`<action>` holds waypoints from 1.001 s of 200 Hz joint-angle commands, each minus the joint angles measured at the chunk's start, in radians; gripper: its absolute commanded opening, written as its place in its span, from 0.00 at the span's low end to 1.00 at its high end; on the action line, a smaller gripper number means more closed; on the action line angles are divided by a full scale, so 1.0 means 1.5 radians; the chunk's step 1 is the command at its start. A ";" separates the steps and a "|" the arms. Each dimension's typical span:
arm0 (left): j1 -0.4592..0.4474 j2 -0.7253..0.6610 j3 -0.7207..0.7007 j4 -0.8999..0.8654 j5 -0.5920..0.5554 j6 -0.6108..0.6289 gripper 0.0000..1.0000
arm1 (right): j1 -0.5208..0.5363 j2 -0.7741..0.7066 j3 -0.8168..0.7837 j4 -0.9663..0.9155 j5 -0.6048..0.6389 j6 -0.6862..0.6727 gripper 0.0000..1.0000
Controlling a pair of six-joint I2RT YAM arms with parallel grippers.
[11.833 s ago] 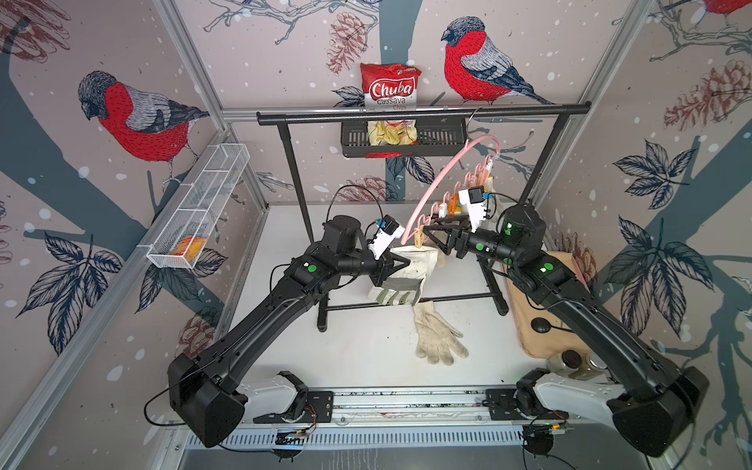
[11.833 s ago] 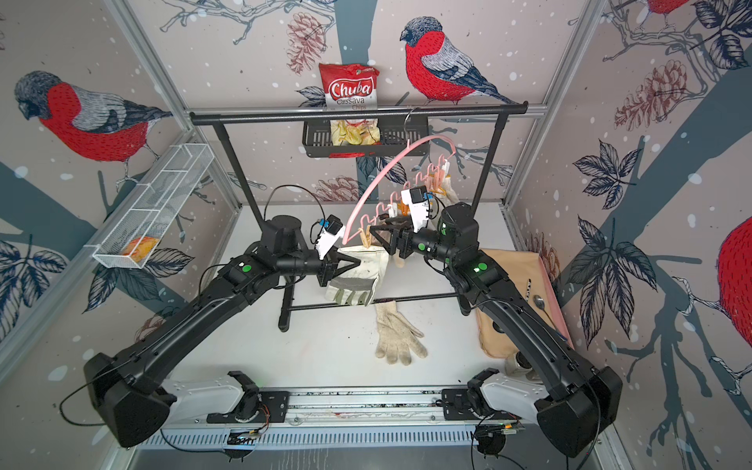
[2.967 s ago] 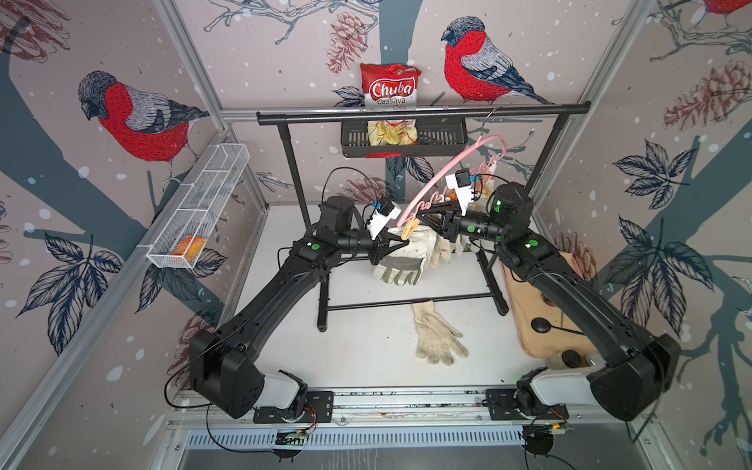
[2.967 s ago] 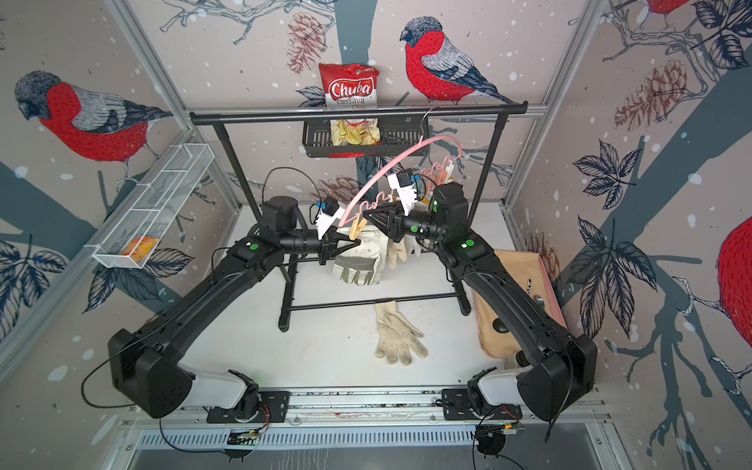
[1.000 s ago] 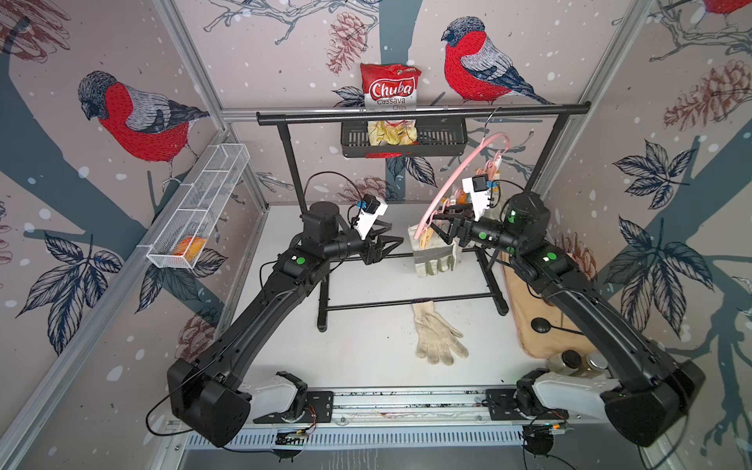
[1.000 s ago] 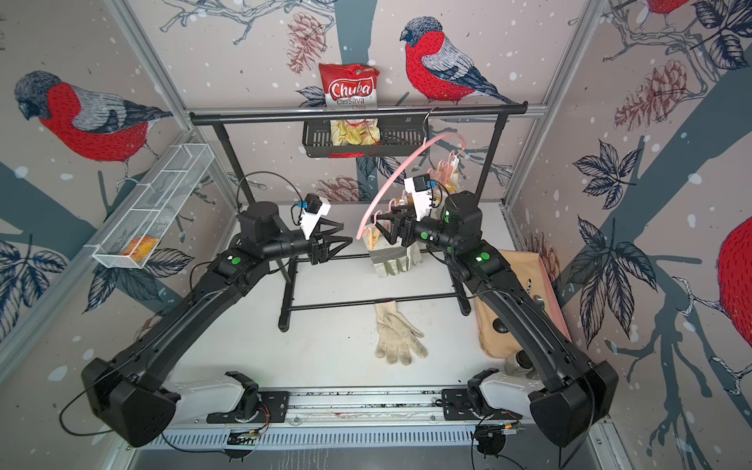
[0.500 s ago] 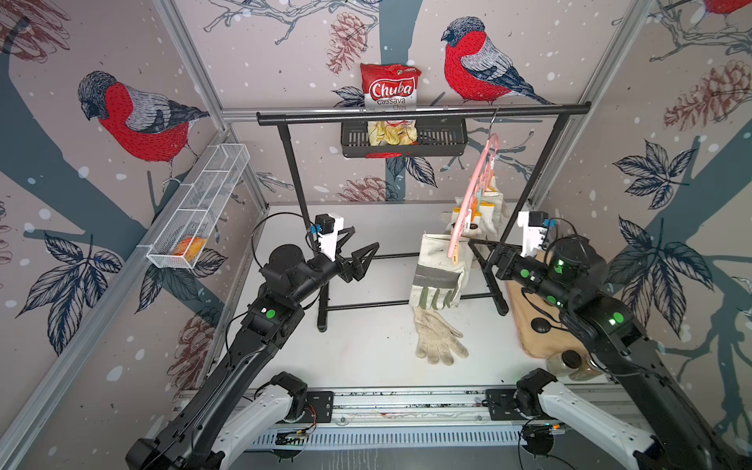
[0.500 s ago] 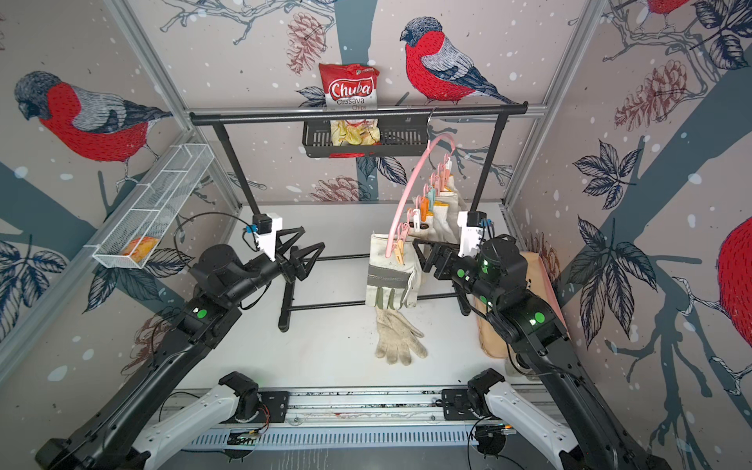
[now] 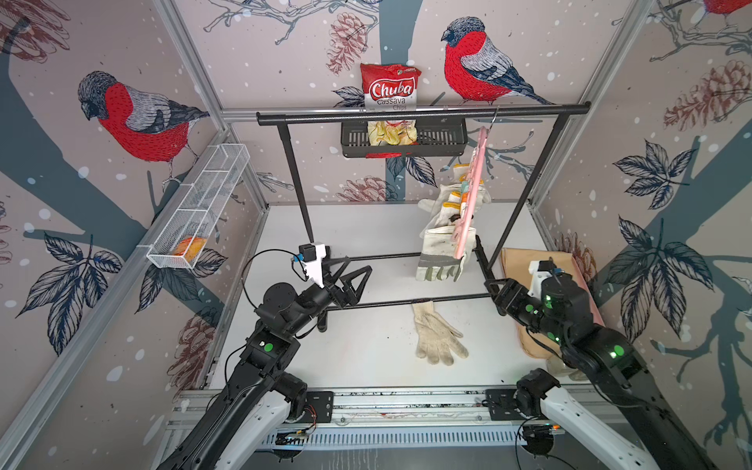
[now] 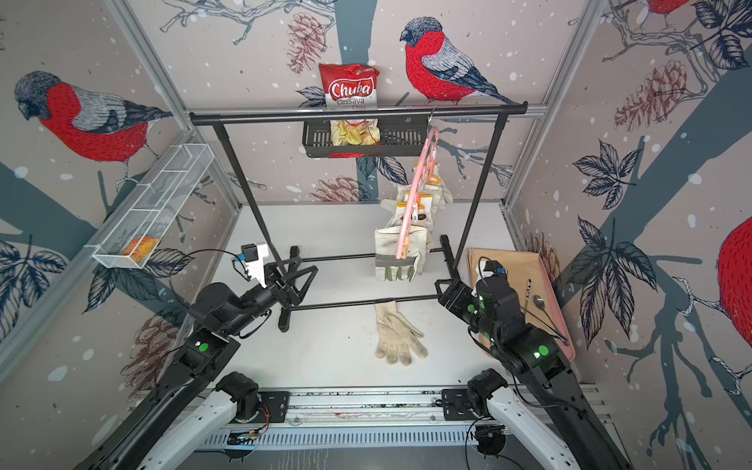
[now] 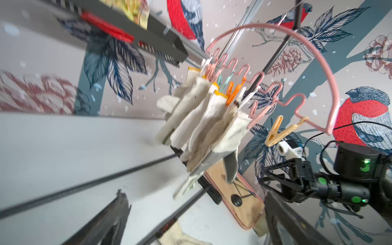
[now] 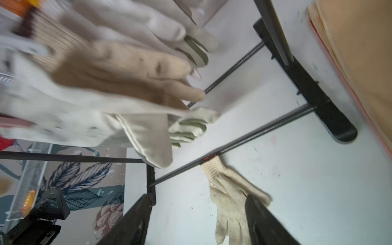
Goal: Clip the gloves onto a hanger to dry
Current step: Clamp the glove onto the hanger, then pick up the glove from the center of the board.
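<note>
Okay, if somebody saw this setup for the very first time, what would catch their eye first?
Probably the pink arched plastic hanger, hooked near the right end of the black metal garment rack, with off-white work gloves clipped under it. Then the lone off-white knit glove lying flat on the white table below. The red Chuba chips bag high on the back wall stands out too.

Bullfinch-and-pinecone wallpaper (image 9: pixel 134 118) covers the evenly lit, aluminium-framed cell. A black garment rack (image 9: pixel 317 117) stands on the white floor (image 9: pixel 366 236). At 12 o'clock a black basket (image 9: pixel 439 140) holds a Chuba cassava chips bag (image 9: pixel 390 87). A wire shelf (image 9: pixel 203 199) hangs at 10 o'clock.
</note>
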 commanded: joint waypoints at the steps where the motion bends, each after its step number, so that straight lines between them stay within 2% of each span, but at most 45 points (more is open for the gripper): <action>1: -0.004 0.021 -0.029 0.025 0.058 -0.086 0.98 | 0.002 0.018 -0.051 0.015 -0.057 0.014 0.71; 42: -0.013 0.079 -0.034 -0.035 0.040 -0.135 0.94 | 0.003 0.064 -0.150 0.098 -0.126 -0.021 0.70; 69: -0.040 0.115 -0.033 -0.077 -0.002 -0.159 0.91 | 0.006 0.117 -0.188 0.148 -0.147 -0.049 0.70; 107: -0.081 0.152 -0.041 -0.101 -0.058 -0.209 0.90 | 0.016 0.223 -0.171 0.176 -0.145 -0.126 0.68; 200: -0.083 0.169 -0.043 -0.132 -0.105 -0.275 0.89 | 0.058 0.436 -0.127 0.263 -0.137 -0.230 0.68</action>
